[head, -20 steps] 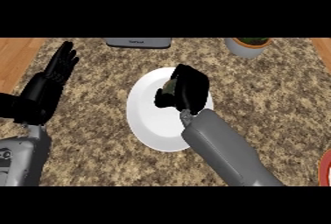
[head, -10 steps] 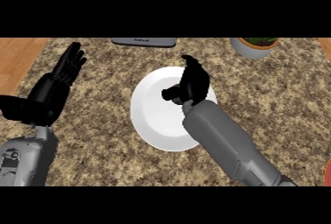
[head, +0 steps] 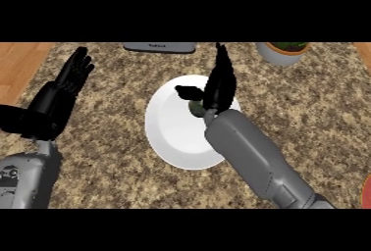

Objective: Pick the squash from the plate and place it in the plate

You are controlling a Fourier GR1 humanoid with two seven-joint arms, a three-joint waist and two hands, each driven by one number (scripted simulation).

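Head view, so you've got one round white plate point(head: 174, 137) mid-bench, on the speckled stone bench point(head: 109, 162). One small dark-green squash point(head: 196, 108) lies in the plate's upper part. There's one grey pot with a plant point(head: 281, 53) and one flat grey box point(head: 159, 47) at the far edge. Your right hand point(head: 220, 90) is over the plate, with its fingers point(head: 221, 61) straight and together and the thumb out, clamped on nothing. The squash sits just beside the palm's base; can't tell if they touch. Your left hand point(head: 54, 100) rests at the left, fingers up and spread.
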